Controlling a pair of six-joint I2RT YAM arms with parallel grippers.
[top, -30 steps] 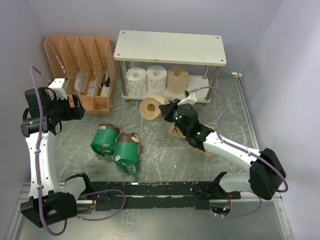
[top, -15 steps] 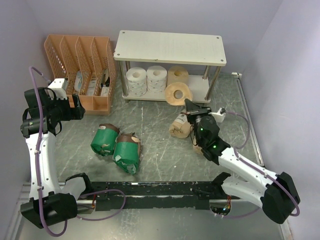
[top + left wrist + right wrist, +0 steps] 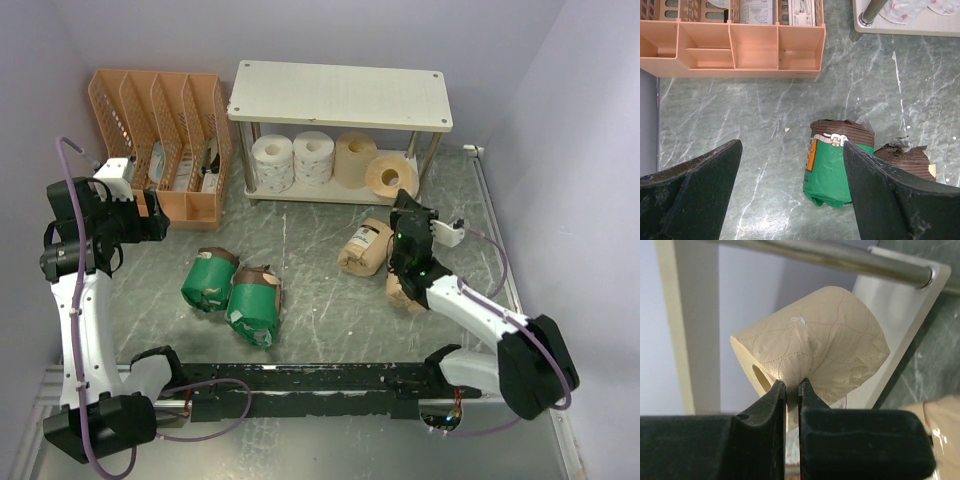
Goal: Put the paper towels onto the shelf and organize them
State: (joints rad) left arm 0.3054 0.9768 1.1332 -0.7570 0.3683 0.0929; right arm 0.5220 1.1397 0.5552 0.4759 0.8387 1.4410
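The shelf [image 3: 340, 92] stands at the back. Its lower board holds two white rolls [image 3: 272, 160] and one bare tan roll [image 3: 354, 155]. My right gripper [image 3: 400, 205] is shut on a second bare tan roll [image 3: 388, 176], pinching its paper wall, and holds it tilted at the lower board's right end; it also shows in the right wrist view [image 3: 815, 360]. Two tan-wrapped rolls [image 3: 364, 247] lie on the floor by the right arm. Two green-wrapped rolls [image 3: 210, 279] lie at centre left; one [image 3: 832, 167] shows between my open left gripper's [image 3: 790, 200] fingers, well below them.
An orange slotted file organizer [image 3: 160, 140] with papers stands left of the shelf. The shelf's silver legs [image 3: 428, 165] frame the lower tier. Grey walls close in on the left, back and right. A black rail [image 3: 320, 380] runs along the near edge.
My right gripper has carried the tan roll from the floor in front of the shelf rightward and back to the lower board's right end. The left arm has stayed put.
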